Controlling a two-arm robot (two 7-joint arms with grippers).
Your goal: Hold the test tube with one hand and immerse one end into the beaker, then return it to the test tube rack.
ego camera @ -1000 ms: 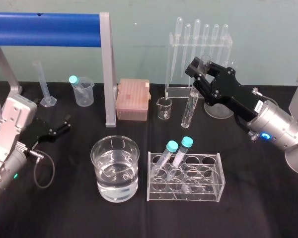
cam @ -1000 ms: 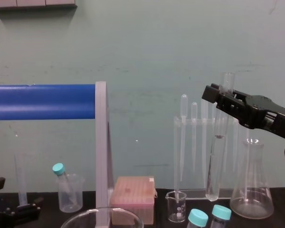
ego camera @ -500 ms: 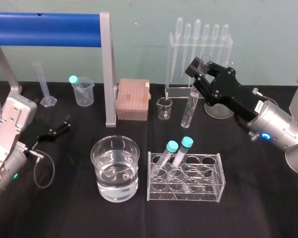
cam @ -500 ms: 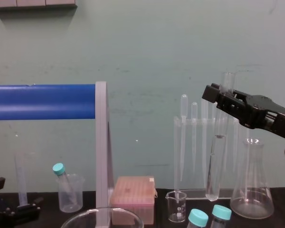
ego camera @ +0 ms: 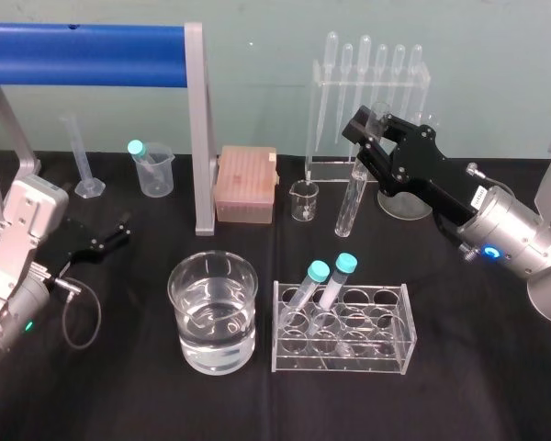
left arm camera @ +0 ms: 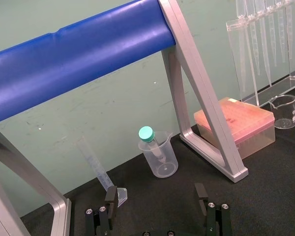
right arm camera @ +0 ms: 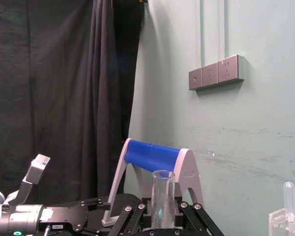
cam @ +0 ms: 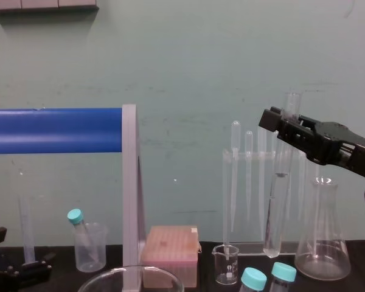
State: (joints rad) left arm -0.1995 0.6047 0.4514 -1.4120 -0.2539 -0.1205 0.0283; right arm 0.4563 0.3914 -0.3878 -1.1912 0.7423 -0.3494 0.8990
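The test tube hangs nearly upright in the air, to the rear of the test tube rack and well right of the beaker. My right gripper is shut on its upper part. In the chest view the test tube drops from the right gripper in front of the pipette stand. From the right wrist, its open mouth stands between the fingers. The water-filled beaker sits front left of the rack. My left gripper rests open at the table's left, nothing between its fingers.
Two teal-capped tubes lean in the rack. A tiny glass beaker, a pink tip box, a pipette stand and a flask line the back. A blue bar on a grey frame stands left, with a plastic beaker and a cylinder.
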